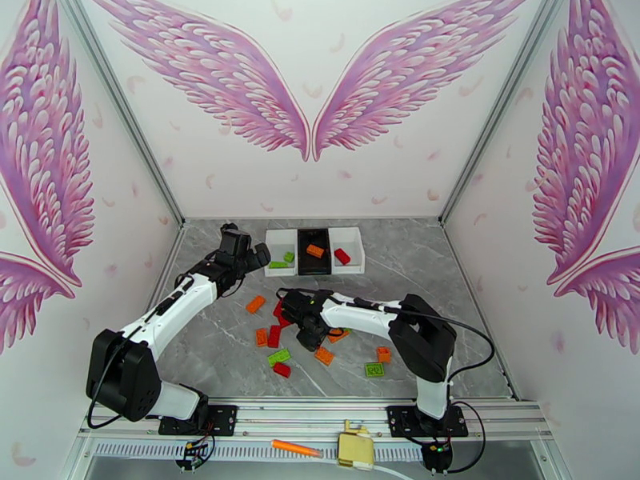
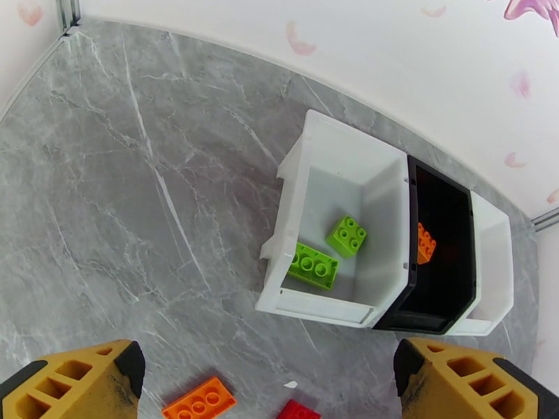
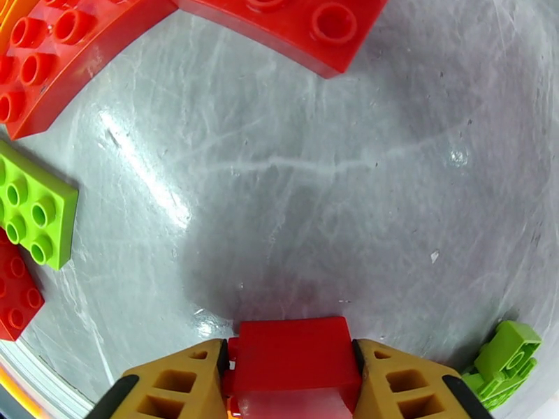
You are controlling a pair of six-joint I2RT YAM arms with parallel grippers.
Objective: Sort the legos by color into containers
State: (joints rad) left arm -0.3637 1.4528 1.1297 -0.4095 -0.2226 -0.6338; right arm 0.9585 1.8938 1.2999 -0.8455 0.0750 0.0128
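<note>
Gripping a red brick, red bin next

The right claw [image 3: 290, 359] is clamped on a red lego [image 3: 290, 375], its two yellow fingers [image 3: 182, 382] pressed against the brick's sides. It sits low over the grey table [image 1: 456, 314], in the middle of the loose bricks. Whether the brick has left the surface cannot be told. Other red, green and orange legos lie close around it, among them a green plate [image 3: 35, 207] to one side.

The left claw [image 2: 279, 382] hangs wide open and empty, just short of the left white bin [image 2: 335, 137], which holds two green legos [image 2: 346, 236]. The black bin [image 2: 447, 204] beside it holds an orange lego [image 2: 425, 244]. In the top view the right white bin [image 1: 358, 236] at the far end of the row holds one red lego [image 1: 342, 256].

The step in hand looks like the pick of a red brick. By the colours already sorted, it belongs in the right white bin. The next move likely calls for a straight lift clear of the neighbouring bricks, then a carry over the right white bin's rim before letting go. Many bricks remain on the table, so the sorting seems far from done.
</note>
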